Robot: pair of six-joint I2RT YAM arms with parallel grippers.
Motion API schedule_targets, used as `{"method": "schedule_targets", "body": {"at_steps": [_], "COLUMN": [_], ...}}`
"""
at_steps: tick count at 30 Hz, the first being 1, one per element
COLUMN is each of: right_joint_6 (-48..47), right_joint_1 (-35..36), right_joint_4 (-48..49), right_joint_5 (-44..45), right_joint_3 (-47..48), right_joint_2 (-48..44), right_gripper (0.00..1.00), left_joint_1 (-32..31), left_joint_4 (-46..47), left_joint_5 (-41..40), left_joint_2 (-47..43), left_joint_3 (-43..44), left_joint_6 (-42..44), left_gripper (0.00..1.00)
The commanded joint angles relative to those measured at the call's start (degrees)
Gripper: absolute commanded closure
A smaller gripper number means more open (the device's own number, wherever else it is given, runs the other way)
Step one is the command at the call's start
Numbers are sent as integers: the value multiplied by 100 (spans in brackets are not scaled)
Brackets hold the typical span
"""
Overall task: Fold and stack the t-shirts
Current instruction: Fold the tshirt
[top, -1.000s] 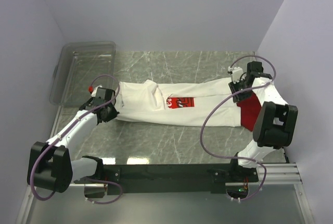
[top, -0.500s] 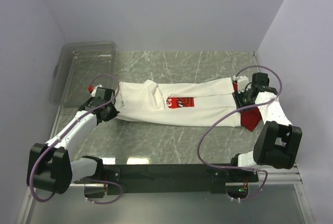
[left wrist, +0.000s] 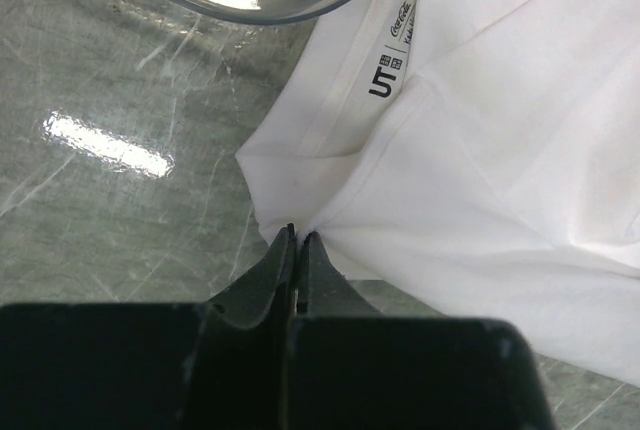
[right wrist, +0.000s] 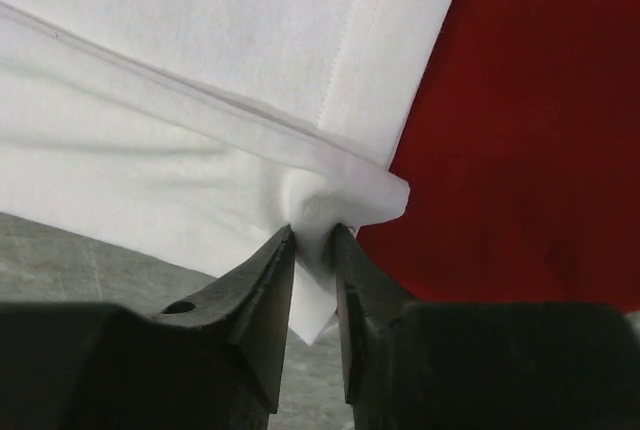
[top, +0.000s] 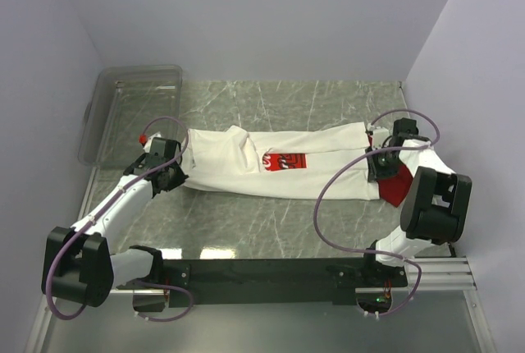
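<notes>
Pinching both ends: left gripper [left wrist: 298,240] clamped tight on the white t-shirt [top: 238,168] at its collar edge near the clear bin [top: 139,71], right gripper [right wrist: 313,235] nipping its bunched hem corner, shirt stretched across the table [top: 271,217], hem overlapping the red t-shirt [right wrist: 530,130].

white shirt [top: 238,168] flat, red shirt [top: 399,187] — maybe beneath

Grey-green marbled worktop [top: 271,213]. Stretched left to right across its middle, a white t-shirt [top: 221,168], lengthwise-folded, red Coca-Cola chest print up. By the right edge, a red t-shirt [top: 399,182], partly under the white one's end. At the far left corner, a clear plastic bin [top: 94,123].
</notes>
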Motion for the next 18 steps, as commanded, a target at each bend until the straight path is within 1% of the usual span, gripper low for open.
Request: {"method": "schedule_targets", "body": {"at_steps": [1,2,3,4,6,7,9,12,13,15,16,18], "right_joint_6": [137,120,102,85,50,32,14,-21,-47,-73,-74,-91], "right_joint_1": [-9,-9,-18,-9,-18,-9,-9,-9,-9,-9,-9,-9], "right_joint_4": [238,273,282,299,300,300,326,343,335,335,404,449], "right_joint_5": [-78,-60,-51,-34,19,45,98,124,142,151,186,169], "right_joint_3": [235,226,218,209,217,235,270,323,332,332,306,227], "right_joint_2": [-98,-151,-273,-344,-520,-572,-721,-705,-661,-521,-520,-599], "right_gripper": [77,88,92,96,100,100,100,100,96,92,86,81], "left_joint_1": [-17,-17,-17,-25,-25,-25,-25,-25,-34,-43,-60,-69], "left_joint_4": [87,79,70,61,52,35,26,-1,-1,-18,-18,-45], "left_joint_5": [-71,-97,-115,-132,-176,-202,-238,-282,-282,-299,-299,-299], "left_joint_2": [-148,-157,-165,-183,-192,-200,-200,-192,-166,-148,-139,-139], "left_joint_3": [-11,-19,-11,-10,-10,-2,7,-2,7,7,16,7], "left_joint_6": [76,75,67,58,58,40,40,31,23,23,23,14], "left_gripper": [99,99,99,99,99,99,99,99,99,99,99,99]}}
